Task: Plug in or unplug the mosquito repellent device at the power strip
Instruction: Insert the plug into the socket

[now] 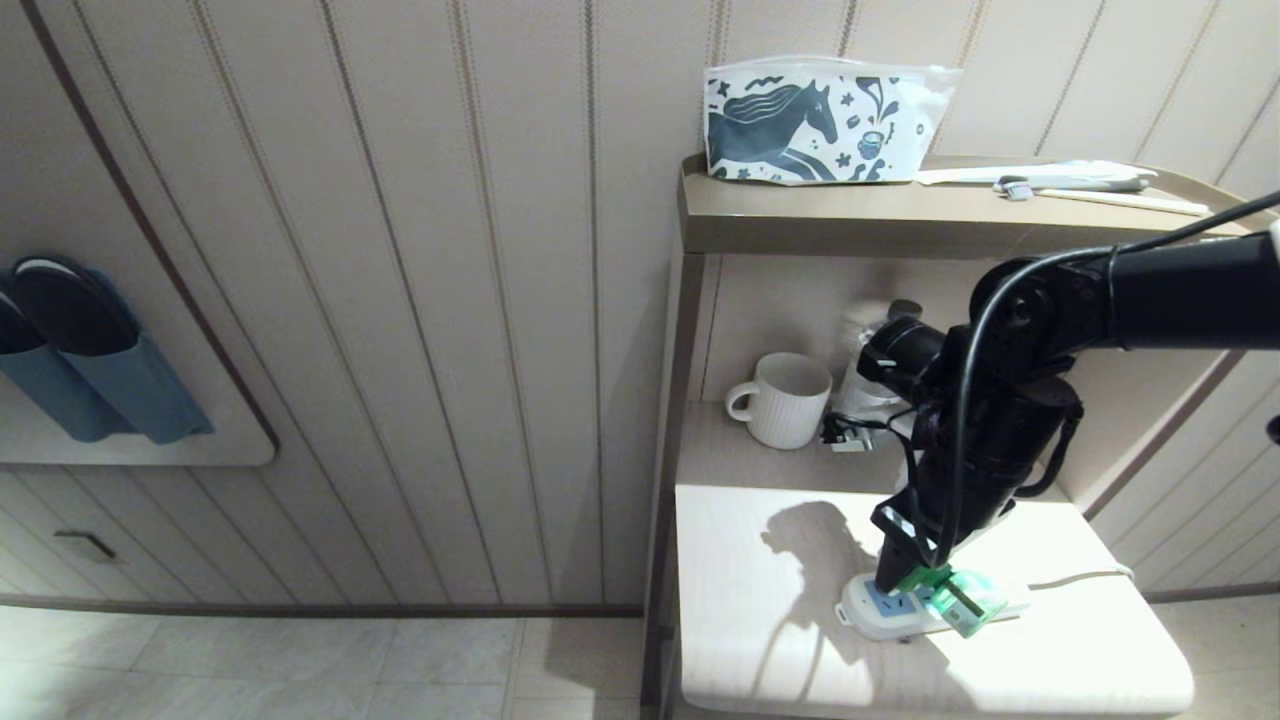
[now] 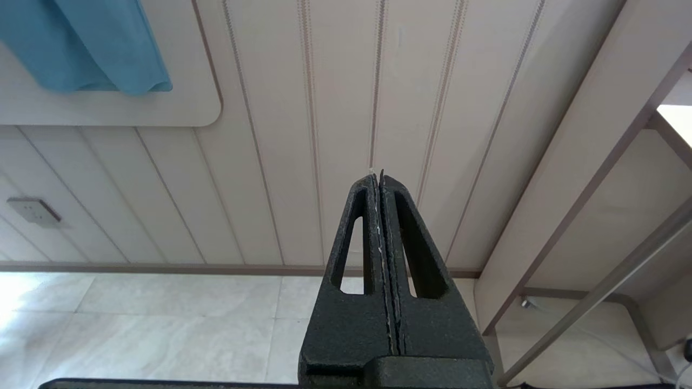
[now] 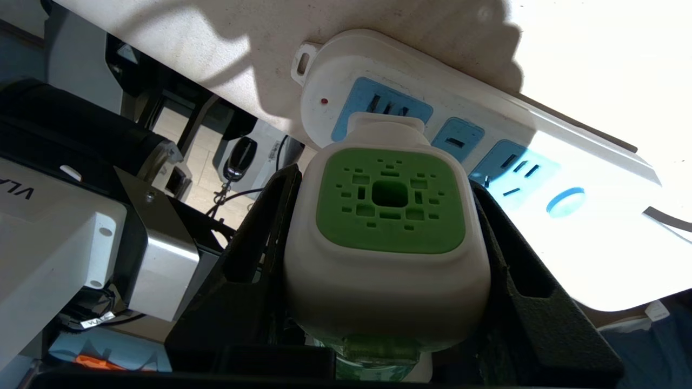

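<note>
White plastic with a green vented top patch fills the space between the black fingers (image 3: 270, 254) of the right gripper (image 1: 925, 580), which is clamped on the mosquito repellent device (image 3: 386, 248), one finger pressed against each side of its head. The device's plug end sits at the first light-blue socket of the power strip (image 3: 540, 178), just beside the strip's rounded end with its small red dot; whether the pins are fully seated cannot be told.

The strip lies on the pale lower table top (image 1: 760, 640), near the front right, with its thin white cord (image 1: 1085, 577) trailing off to the right.

The head view alone shows the wider setting: the right arm reaching in from the right and angling down to the strip, the device's translucent green bottle (image 1: 965, 600) sticking out to the right of the gripper, a ribbed white mug (image 1: 785, 400) on the shelf behind, and a horse-print pouch (image 1: 815, 120) on the top shelf. The right wrist view shows most closely the grip and the socket faces.

The left gripper (image 2: 381, 181), seen only in its own wrist view, has its fingers pressed together on nothing, pointing at the panelled wall (image 2: 303, 135) above a tiled floor (image 2: 162, 324).
</note>
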You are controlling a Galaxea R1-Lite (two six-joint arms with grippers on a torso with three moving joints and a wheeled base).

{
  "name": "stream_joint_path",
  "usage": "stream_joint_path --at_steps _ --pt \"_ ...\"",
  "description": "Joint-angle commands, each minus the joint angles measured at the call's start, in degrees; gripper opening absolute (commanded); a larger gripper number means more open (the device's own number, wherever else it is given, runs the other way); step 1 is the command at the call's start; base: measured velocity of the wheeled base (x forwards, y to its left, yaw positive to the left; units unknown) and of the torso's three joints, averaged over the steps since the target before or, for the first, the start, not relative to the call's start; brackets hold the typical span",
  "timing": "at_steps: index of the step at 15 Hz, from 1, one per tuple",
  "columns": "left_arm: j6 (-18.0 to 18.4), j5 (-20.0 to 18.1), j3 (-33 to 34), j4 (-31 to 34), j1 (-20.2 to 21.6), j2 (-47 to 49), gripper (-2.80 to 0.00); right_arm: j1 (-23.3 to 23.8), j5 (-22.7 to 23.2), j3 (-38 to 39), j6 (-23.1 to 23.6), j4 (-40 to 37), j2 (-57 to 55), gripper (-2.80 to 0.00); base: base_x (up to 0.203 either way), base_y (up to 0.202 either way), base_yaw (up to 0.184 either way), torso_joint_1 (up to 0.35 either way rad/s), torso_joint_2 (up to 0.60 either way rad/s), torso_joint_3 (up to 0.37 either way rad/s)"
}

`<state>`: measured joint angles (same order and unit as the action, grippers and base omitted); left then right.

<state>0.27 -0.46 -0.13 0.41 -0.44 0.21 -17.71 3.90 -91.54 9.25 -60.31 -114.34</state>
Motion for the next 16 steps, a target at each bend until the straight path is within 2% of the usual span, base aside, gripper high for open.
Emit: stream_joint_path --at_steps 1,16 --pt "0.0 0.0 0.0 0.0 0.0 0.0 -2.80 0.0 0.1 0.6 0.0 -0.3 -0.1 -2.80 0.000 0.000 0.000 0.000 0.00 0.000" --pt "0.0 0.0 0.0 0.0 0.0 0.0 -2.80 -0.1 -0.2 -1.4 -0.6 -0.1 -1.4 -2.80 0.000 0.000 0.000 0.000 0.00 0.000"
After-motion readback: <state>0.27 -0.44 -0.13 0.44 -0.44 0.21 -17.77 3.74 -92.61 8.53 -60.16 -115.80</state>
